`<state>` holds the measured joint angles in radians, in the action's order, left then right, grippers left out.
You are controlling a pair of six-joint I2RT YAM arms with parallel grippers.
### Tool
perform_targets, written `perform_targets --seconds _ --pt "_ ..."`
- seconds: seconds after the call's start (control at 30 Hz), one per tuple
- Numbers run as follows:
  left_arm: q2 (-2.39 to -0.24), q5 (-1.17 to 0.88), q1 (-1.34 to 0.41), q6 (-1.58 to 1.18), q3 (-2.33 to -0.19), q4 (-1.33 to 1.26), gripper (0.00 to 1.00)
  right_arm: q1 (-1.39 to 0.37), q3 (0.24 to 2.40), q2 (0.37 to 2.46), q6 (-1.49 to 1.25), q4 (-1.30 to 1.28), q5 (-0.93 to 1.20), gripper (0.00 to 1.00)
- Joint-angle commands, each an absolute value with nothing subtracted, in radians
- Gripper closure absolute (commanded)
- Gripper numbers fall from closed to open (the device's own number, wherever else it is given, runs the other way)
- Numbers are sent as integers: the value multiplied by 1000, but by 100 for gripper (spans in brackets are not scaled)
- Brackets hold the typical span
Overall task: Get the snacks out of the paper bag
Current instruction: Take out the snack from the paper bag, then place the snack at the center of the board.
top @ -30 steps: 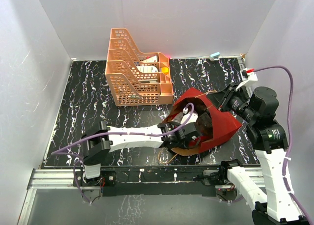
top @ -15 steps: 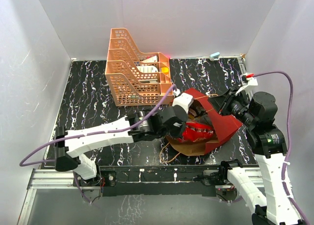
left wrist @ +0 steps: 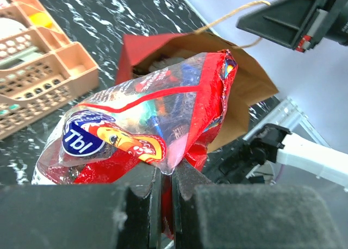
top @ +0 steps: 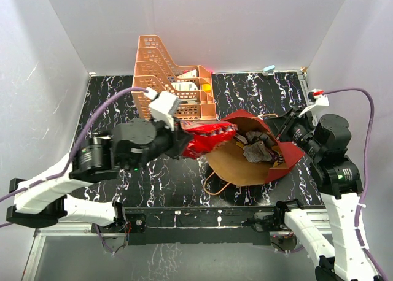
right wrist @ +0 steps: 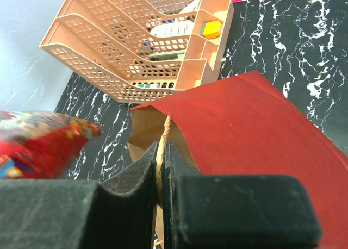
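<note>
Since half a second ago the left gripper [left wrist: 166, 175] has drawn back leftward out of the paper bag [top: 236, 169], to just left of centre in the top view. Its fingers clamp the large red snack bag [top: 209, 138], just in front of the orange tray rack [top: 166, 91]. Right of centre, the right gripper [right wrist: 161, 151] pinches the paper bag's cord handle. Some dark packets [top: 255, 149] lie inside the bag's mouth.

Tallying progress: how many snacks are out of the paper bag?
1: the red snack bag, held in the left pincer beside the paper bag. More packets inside, partly hidden.
</note>
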<state>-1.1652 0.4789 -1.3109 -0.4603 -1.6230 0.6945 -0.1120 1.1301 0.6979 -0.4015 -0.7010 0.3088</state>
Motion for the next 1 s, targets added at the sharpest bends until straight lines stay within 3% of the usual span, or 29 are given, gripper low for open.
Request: perform_targets --seconds 0.0,0.2,0.4,0.73,0.97 --pt "-1059 652 -1307 -393 -1692 728 100 -113 1169 685 -407 -652 258 93" --pt "-1022 793 -1307 -456 -1722 981 100 -114 1198 718 -407 -677 263 93" --pt "-972 901 -1307 -575 -1507 1050 100 -113 1185 715 -408 -662 256 93" --pt "-997 1073 -1275 -586 -1203 1035 100 -114 1140 714 -423 -619 284 93" --pt "-890 1068 -1028 -304 -1084 808 100 -114 1137 729 -404 -630 308 93"
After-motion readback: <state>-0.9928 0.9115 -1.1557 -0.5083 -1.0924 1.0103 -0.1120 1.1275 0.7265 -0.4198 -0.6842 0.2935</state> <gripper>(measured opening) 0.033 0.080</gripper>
